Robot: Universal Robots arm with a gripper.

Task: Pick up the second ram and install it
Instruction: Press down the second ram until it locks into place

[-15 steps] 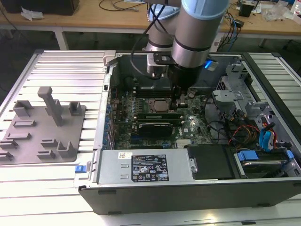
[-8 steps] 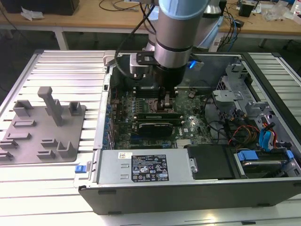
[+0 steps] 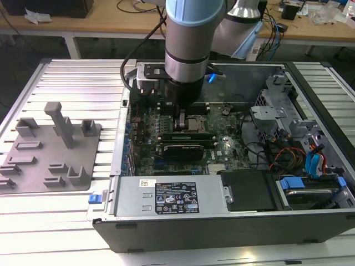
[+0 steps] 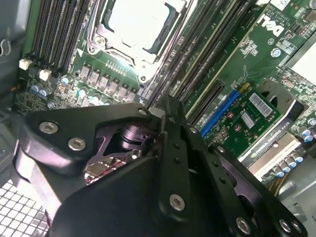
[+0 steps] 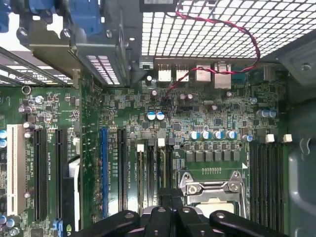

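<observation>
One pincer (image 4: 165, 116) hangs low over the motherboard (image 5: 197, 123) beside the processor socket (image 4: 138, 24), jaws together on nothing.

The arm (image 3: 188, 39) reaches straight down into the open computer case (image 3: 233, 221), its end effector (image 3: 180, 123) low over the motherboard (image 3: 222, 147), right at the processor socket (image 3: 195, 123). A dark-green ram stick (image 3: 186, 135) lies seated just beside the socket. Off to the exterior view's left, a grey holder tray (image 3: 50, 152) with upright posts sits on the ribbed metal surface (image 3: 72, 83).
</observation>
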